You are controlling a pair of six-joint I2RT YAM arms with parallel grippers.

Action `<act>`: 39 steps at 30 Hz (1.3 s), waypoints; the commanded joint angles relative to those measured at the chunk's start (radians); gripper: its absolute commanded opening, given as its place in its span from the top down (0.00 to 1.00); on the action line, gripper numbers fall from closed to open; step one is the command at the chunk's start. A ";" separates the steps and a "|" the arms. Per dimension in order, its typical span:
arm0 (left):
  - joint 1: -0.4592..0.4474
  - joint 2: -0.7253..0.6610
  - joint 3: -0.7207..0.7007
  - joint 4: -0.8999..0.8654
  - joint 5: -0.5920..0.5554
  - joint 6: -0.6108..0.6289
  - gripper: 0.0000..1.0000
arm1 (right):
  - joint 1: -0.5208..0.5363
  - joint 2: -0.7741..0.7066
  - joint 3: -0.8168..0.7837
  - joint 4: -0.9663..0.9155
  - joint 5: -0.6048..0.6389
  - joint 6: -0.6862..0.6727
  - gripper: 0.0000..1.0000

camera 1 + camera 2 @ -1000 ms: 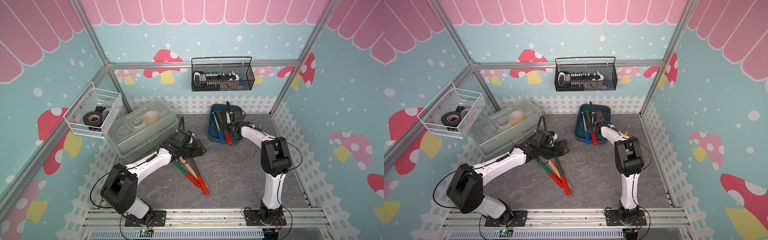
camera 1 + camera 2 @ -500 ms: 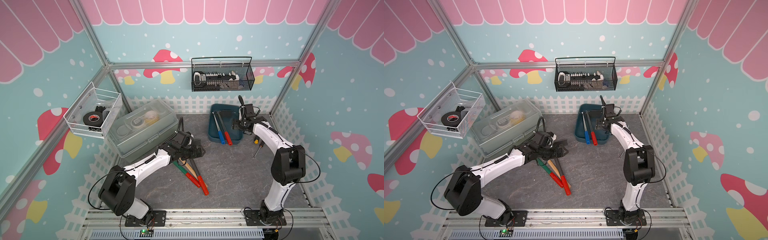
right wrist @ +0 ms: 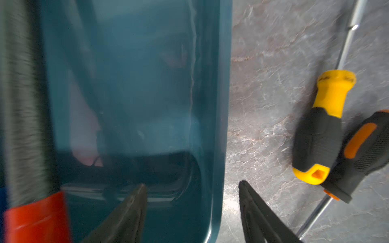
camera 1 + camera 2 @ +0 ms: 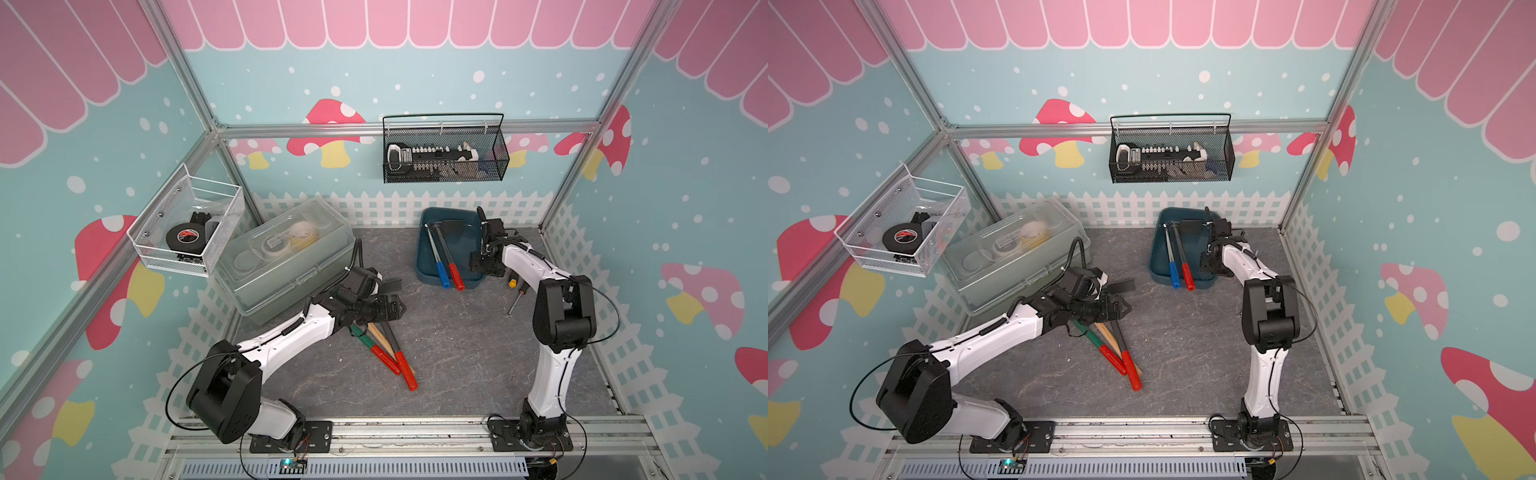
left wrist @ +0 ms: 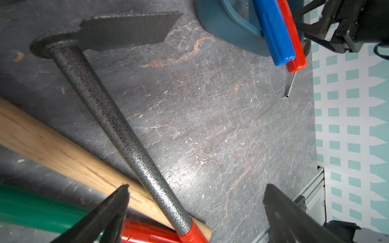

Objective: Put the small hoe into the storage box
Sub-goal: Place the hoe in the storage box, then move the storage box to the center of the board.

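Observation:
The storage box is a dark teal tray at the back, with two hoes in it: one with a blue grip, one with a red grip, both grips sticking out over its near rim. A small hoe with a speckled grey shaft, dark blade and red grip lies on the floor. My left gripper hovers open over its shaft, touching nothing. My right gripper is open and empty, its jaws either side of the box's right wall.
A wooden handle and a green-and-red handled tool lie crossed under the floor hoe. Two screwdrivers lie right of the box. A clear lidded box stands back left. A black mesh basket and a white wire basket hang on the walls.
My right gripper has left the hoes in the box, swung to the box's right side and come down at its near right wall. The left arm has barely shifted.

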 commanded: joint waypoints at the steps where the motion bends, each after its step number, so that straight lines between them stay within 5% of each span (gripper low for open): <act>1: 0.009 -0.046 -0.021 -0.032 -0.035 0.025 0.01 | -0.006 0.014 0.012 -0.008 -0.001 0.009 0.34; 21: 0.030 -0.095 -0.052 -0.055 -0.042 0.034 0.01 | -0.021 0.014 -0.020 -0.004 -0.007 0.023 0.90; 39: 0.050 -0.066 -0.017 -0.064 -0.040 0.059 0.01 | -0.021 -0.288 -0.307 -0.005 -0.025 -0.031 1.00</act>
